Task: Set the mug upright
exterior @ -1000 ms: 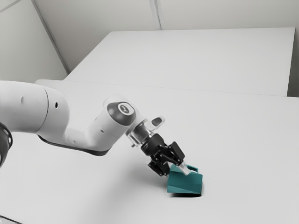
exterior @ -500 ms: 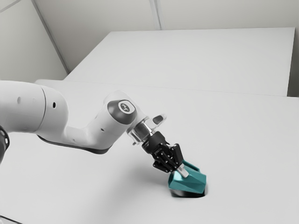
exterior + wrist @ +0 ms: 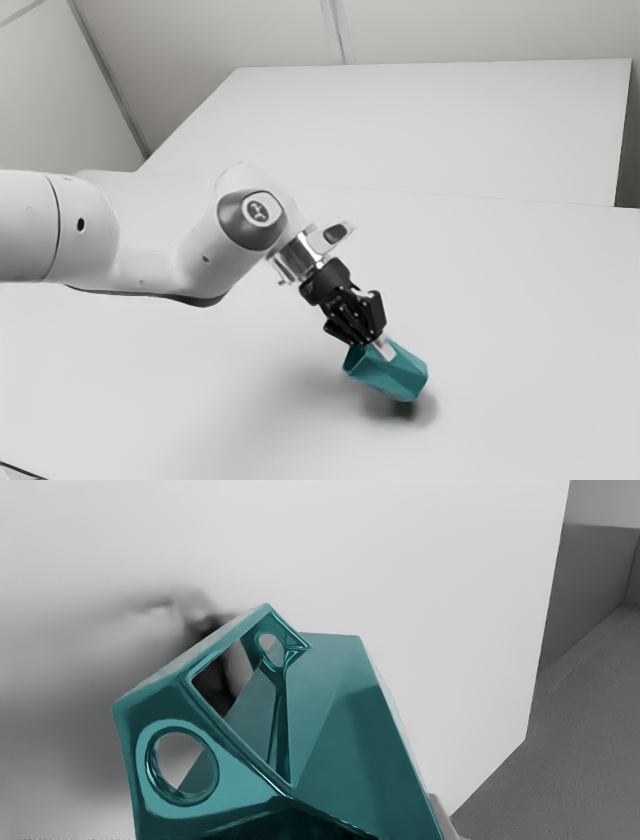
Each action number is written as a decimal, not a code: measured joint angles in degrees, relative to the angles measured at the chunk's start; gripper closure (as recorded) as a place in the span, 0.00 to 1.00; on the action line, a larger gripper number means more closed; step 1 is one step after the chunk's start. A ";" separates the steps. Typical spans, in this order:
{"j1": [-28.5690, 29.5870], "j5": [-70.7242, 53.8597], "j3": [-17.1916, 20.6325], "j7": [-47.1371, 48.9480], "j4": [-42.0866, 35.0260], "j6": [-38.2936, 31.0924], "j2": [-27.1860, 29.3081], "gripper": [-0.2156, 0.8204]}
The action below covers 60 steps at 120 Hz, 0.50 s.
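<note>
White arm (image 3: 195,262) reaching from the exterior view's left, bent, black gripper (image 3: 382,348) slanting downward, clamped

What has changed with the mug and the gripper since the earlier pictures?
The gripper has closed on the mug and risen with it. The mug, first lying on its side, now slants, with its mouth raised at the exterior view's left. The table stayed as it was.

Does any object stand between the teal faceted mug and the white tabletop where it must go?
Nothing visible does. The black two-finger gripper holds the teal faceted mug tilted above the white tabletop, a shadow beneath.
</note>
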<state>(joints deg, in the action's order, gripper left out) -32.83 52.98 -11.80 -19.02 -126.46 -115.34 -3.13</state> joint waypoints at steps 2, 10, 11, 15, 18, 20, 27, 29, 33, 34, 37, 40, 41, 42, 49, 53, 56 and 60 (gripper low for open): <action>0.06 -1.01 -0.04 0.08 0.16 -0.09 0.31 0.95; -0.17 -5.27 -0.93 0.41 0.43 -0.60 1.81 0.95; -0.21 -5.84 -1.07 0.45 0.44 -0.67 2.04 0.95; -0.82 -8.20 -2.12 0.64 0.47 -0.93 2.83 0.95; -1.24 -10.01 -2.89 0.77 0.48 -1.09 3.25 0.95; -1.39 -11.21 -3.28 0.85 0.48 -1.18 3.46 0.95; -1.20 -15.42 -3.96 1.16 0.53 -1.46 4.06 0.95; -1.00 -16.57 -4.05 1.24 0.54 -1.53 4.17 0.95; -0.54 -18.93 -4.23 1.43 0.57 -1.65 4.44 0.95; -0.44 -19.54 -4.31 1.49 0.58 -1.68 4.50 0.95; -0.15 -21.61 -4.59 1.72 0.75 -1.75 4.70 0.95; 0.34 -23.63 -4.78 1.97 0.94 -1.81 4.87 0.95; 0.55 -24.27 -4.82 2.06 0.99 -1.84 4.92 0.95; 0.77 -24.89 -4.86 2.14 1.03 -1.86 4.96 0.96; 2.79 -29.57 -5.01 2.79 1.45 -1.99 5.08 0.95; 4.15 -32.54 -5.05 3.24 2.11 -2.05 5.10 0.96; 5.24 -34.43 -5.06 3.56 2.43 -2.10 5.09 0.96; 6.70 -36.80 -5.07 3.98 2.84 -2.14 4.98 0.95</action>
<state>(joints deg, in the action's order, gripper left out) -26.13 16.18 -16.86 -15.05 -123.62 -117.48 1.85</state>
